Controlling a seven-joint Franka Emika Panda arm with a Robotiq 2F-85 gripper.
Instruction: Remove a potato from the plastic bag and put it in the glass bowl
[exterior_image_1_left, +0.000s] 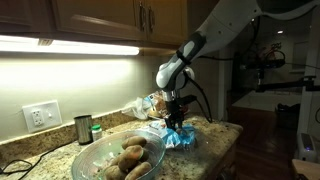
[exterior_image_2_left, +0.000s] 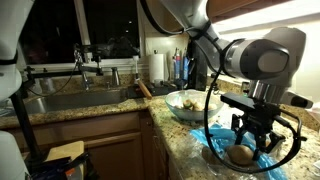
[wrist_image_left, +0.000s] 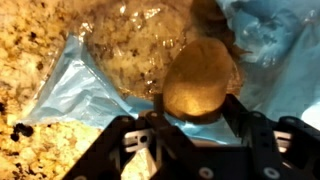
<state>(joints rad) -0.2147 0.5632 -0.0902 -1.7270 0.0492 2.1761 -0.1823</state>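
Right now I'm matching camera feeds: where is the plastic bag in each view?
In an exterior view: the plastic bag right of centre, under the gripper.
In an exterior view: lower right, beneath the gripper.
Wrist view: left and upper right.
Shared landmark: the gripper.

You are viewing a plastic bag (wrist_image_left: 130, 40) that is showing glossy, crinkled light blue film. The potato (wrist_image_left: 200, 80) is presenting matt, slightly rough tan skin. The granite countertop (wrist_image_left: 30, 40) is showing a speckled polish. The glass bowl (exterior_image_1_left: 84, 157) is gleaming smooth and clear. The gripper (wrist_image_left: 195, 112) is showing matt black.
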